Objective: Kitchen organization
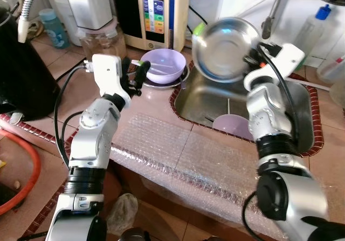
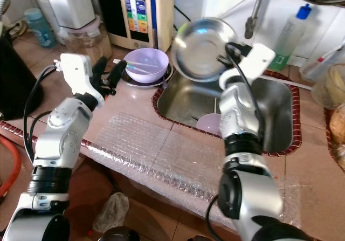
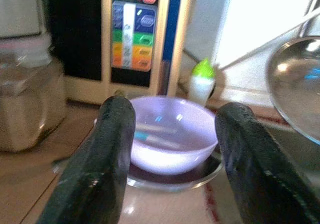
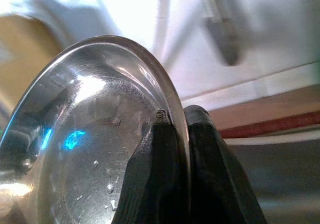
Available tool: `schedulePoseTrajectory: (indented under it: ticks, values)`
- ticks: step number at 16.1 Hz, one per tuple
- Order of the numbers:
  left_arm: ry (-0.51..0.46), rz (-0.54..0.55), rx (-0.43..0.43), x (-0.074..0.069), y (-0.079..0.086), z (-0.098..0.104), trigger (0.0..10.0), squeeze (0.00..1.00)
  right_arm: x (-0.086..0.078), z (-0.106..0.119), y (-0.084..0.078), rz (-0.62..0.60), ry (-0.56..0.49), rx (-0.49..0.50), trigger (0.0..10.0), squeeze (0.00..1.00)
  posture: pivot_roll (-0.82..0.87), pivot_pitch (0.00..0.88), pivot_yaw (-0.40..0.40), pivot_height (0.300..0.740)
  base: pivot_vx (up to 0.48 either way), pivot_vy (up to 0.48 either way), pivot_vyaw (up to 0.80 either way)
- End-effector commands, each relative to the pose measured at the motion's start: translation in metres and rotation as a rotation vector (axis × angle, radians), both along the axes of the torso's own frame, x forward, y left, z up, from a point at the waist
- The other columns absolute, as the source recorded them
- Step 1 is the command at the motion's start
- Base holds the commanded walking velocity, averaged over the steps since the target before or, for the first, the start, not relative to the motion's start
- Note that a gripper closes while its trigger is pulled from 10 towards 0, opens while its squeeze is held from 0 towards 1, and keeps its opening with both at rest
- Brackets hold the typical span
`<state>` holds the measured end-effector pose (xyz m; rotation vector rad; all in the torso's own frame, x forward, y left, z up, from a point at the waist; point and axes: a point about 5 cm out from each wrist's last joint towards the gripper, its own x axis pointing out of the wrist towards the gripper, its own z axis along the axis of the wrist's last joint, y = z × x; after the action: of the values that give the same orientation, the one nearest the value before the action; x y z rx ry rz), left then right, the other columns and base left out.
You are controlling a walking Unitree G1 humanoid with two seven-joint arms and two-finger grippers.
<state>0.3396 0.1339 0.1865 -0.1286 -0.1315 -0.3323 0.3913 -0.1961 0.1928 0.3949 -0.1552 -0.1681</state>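
A steel bowl [image 1: 226, 49], likely light, stiff and slippery, is pinched at its rim by the right end effector [image 4: 175, 121] above the sink [image 1: 302, 117]; the left end effector [image 3: 170, 149] is held open.

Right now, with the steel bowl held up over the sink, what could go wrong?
1. The right gripper pinches only the rim of the tilted steel bowl; it could slip and drop onto the purple bowl in the sink.
2. The left gripper, fingers open, points at the lilac bowl sitting on a plate; a push could slide both.
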Motion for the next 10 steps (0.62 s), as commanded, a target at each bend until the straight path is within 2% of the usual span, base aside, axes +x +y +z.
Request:
schedulePoseTrajectory:
  ticks: [1, 2, 3, 4, 6, 7, 8, 9, 10]
  values:
    - [0.007, 0.025, 0.025, -0.002, 0.006, -0.004, 10.0, 1.00, -0.001, -0.003, -0.009, -0.057, 0.026, -0.039, 0.0, 0.00, 0.01, 0.000, 0.001, 0.740, 0.000, 0.000, 0.00]
    - [0.019, 0.038, 0.046, -0.004, 0.008, -0.009, 10.0, 1.00, -0.004, -0.015, -0.019, -0.122, 0.096, -0.096, 0.0, 0.00, 0.01, 0.000, 0.001, 0.740, 0.000, 0.000, 0.00]
    - [0.035, 0.048, 0.057, -0.004, 0.009, -0.013, 10.0, 1.00, -0.006, -0.025, -0.023, -0.145, 0.150, -0.119, 4.3, 0.00, 0.01, 0.000, 0.002, 0.740, 0.000, 0.000, 0.00]
    - [0.088, 0.083, 0.093, -0.004, 0.013, -0.025, 10.0, 1.00, -0.015, -0.051, -0.027, -0.175, 0.253, -0.126, 10.0, 0.00, 0.01, 0.000, 0.005, 0.740, 0.000, 0.000, 0.00]
    - [0.112, 0.088, 0.104, -0.004, 0.012, -0.030, 10.0, 1.00, -0.020, -0.064, -0.028, -0.192, 0.295, -0.150, 10.0, 0.00, 0.01, 0.000, 0.007, 0.740, 0.000, 0.000, 0.00]
    - [0.130, 0.096, 0.096, -0.004, 0.012, -0.034, 10.0, 1.00, -0.024, -0.073, -0.027, -0.192, 0.325, -0.126, 10.0, 1.00, 0.00, 0.000, 0.012, 0.740, 0.000, 0.000, 0.00]
    - [0.140, 0.100, 0.097, -0.003, 0.012, -0.037, 10.0, 1.00, -0.025, -0.077, -0.027, -0.190, 0.337, -0.124, 10.0, 1.00, 0.00, 0.000, 0.012, 0.740, 0.000, 0.000, 0.00]
    - [0.152, 0.102, 0.104, -0.003, 0.012, -0.040, 10.0, 0.65, -0.028, -0.083, -0.026, -0.192, 0.353, -0.127, 10.0, 1.00, 0.00, 0.000, 0.018, 0.740, 0.000, 0.000, 0.00]
    - [0.157, 0.100, 0.105, -0.003, 0.012, -0.040, 10.0, 0.56, -0.029, -0.086, -0.026, -0.195, 0.361, -0.130, 10.0, 1.00, 0.00, 0.000, 0.020, 0.740, 0.000, 0.000, 0.00]
